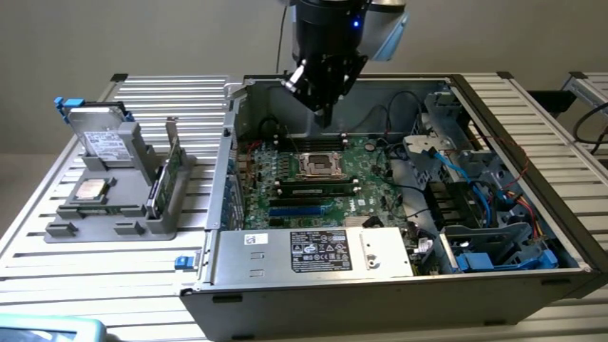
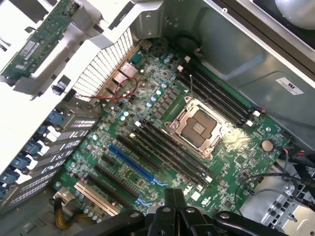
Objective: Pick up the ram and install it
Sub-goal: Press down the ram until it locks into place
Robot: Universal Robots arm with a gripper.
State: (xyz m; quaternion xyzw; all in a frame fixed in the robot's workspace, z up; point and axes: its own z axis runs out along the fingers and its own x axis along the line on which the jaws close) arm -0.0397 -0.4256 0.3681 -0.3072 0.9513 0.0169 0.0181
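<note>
Hand (image 1: 323, 117) closed, fingers pinched together, holding nothing, hanging over the rear of the motherboard (image 1: 314, 182) inside the open PC case (image 1: 380, 285). Ram (image 1: 314, 190) sits in a black slot just in front of the CPU socket (image 1: 318, 165).

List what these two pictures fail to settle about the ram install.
- Exterior view: whether a ram stick is fully latched in its slot; too small to tell.
- Wrist view: back of the shut tool, cut off by the picture's edge.
- Exterior view: lower part of the card in the gray holder, hidden by the holder's walls.
</note>
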